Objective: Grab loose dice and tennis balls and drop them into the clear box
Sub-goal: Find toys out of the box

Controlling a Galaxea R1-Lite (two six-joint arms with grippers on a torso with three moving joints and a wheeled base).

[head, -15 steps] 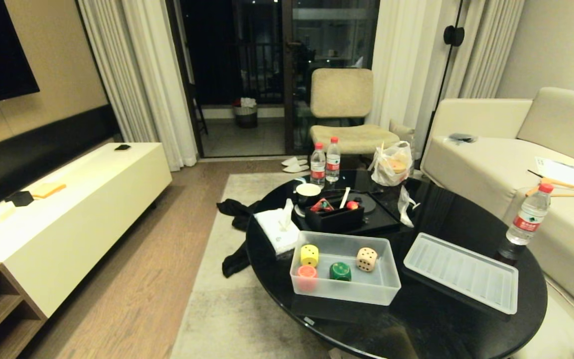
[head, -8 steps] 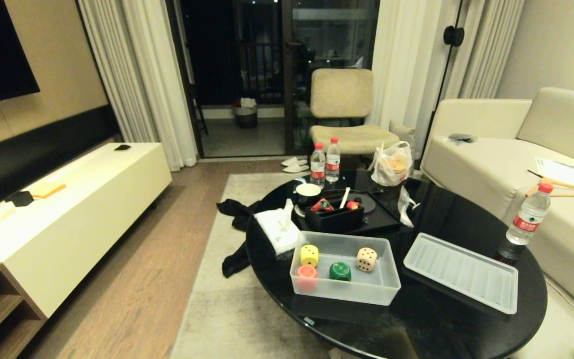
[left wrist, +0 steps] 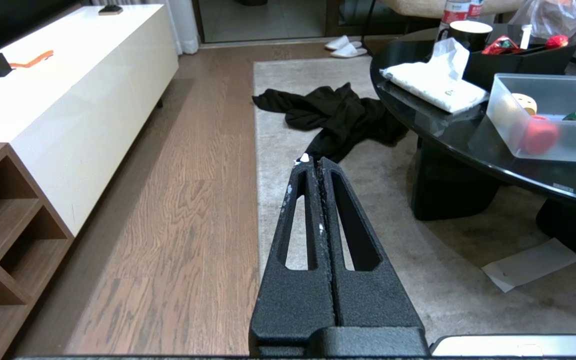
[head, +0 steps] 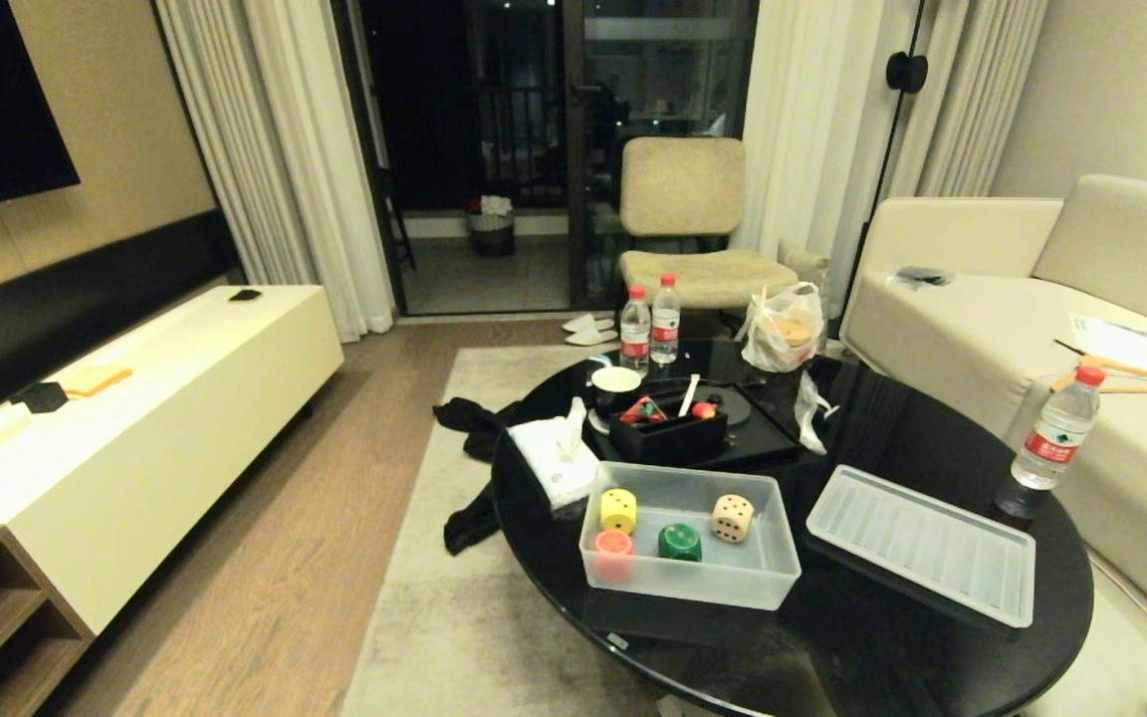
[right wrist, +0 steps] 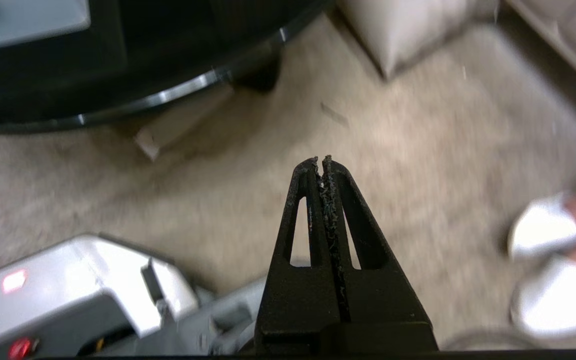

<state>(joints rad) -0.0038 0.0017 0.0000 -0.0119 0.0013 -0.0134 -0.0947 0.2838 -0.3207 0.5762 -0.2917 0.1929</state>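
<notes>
Head view identical to the earlier frames – nothing shifted on the round glossy black table (head: 882,637), no arm in that view. Meaning for the task: no pick under way, probably between steps or near done.

Largest first: cream smooth-fronted TV cabinet (head: 165,438), beige short-pile rug (left wrist: 368,210), crumpled black cloth (left wrist: 338,110) on the rug beside the table. On the table: translucent whitish rectangular plastic clear box (head: 690,586), open, its flat ribbed lid (head: 922,543) lying just beside it. Inside the box, four rounded-corner dice – yellow die (head: 618,510), red-orange die (head: 613,545), green die (head: 680,542), beige die (head: 733,518). No blue die, no fuzzy tennis balls visible anywhere. Behind the box: black rigid organiser tray (head: 668,438), soft white tissue pack (head: 556,460).

Left gripper (left wrist: 313,161) – black textured fingers pressed together, empty, hanging low over the rug's edge left of the table. Right gripper (right wrist: 320,161) – clenched, empty, pointing down at the carpet by the table's rim; white slippers (right wrist: 543,232) nearby, blurred.
</notes>
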